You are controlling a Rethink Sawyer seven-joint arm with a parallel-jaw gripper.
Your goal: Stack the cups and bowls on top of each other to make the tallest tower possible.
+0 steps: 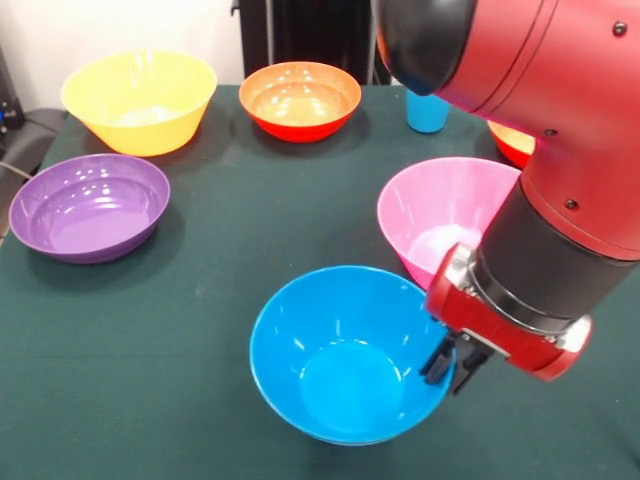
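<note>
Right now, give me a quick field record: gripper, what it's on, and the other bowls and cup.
gripper: at the blue bowl's right rim, fingers straddling the wall
blue bowl: front centre, upright, nothing visible inside
pink bowl: just behind the blue bowl, partly hidden by the arm
purple bowl: left, alone
yellow bowl: back left, alone
orange bowl: back centre, alone
second orange bowl: back right, mostly hidden
blue cup: back, behind the arm

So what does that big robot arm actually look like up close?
The arm has glossy red rounded shells with small dark screw heads, a rounded black cap at the top and a wide black cylindrical band. Below sits a red wrist block with a silvery edge, then a small black two-fingered gripper.
</note>
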